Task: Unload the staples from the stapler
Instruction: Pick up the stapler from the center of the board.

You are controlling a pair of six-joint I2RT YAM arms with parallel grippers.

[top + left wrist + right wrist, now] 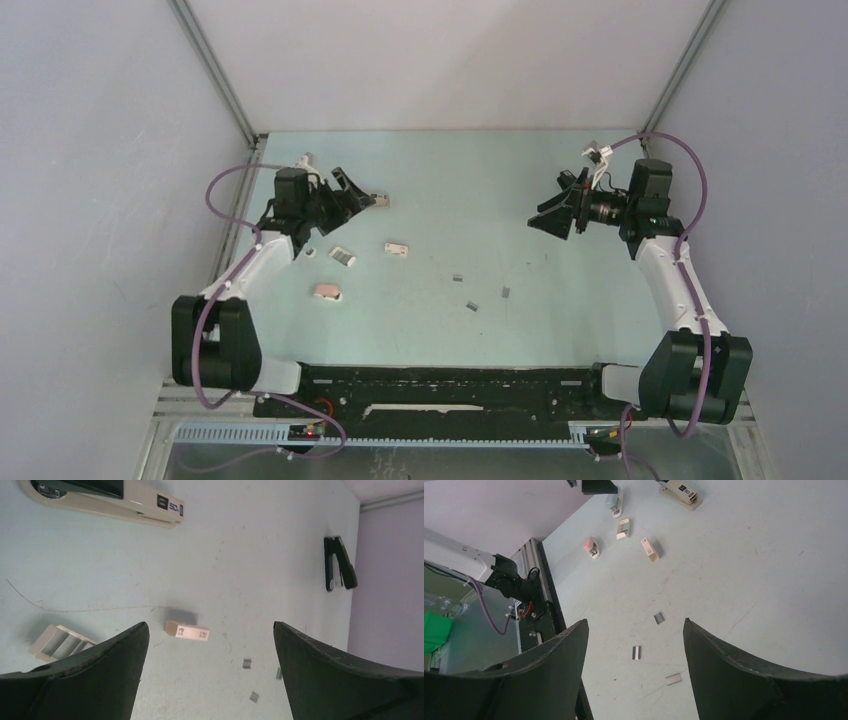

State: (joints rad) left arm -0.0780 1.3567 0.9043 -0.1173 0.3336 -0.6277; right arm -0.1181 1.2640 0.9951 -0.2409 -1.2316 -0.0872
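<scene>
Both hands hung open above the pale green desk (440, 170), and neither held anything. The left hand (210, 625) had its jaws wide apart, and the right hand (635, 622) was slightly less spread. Just beside the left hand, at the far left of the desk, lay the long cream desk stapler with a black top (125, 502), untouched. Near it sat a small cream cardboard box (186, 631) and an open ribbed cream tray (60, 642). Further out, on the middle of the desk and well apart from the stapler, three tiny grey metal staple strips (658, 618) lay loose, apart from one another. A small pink item (327, 291) lay towards the near left.
</scene>
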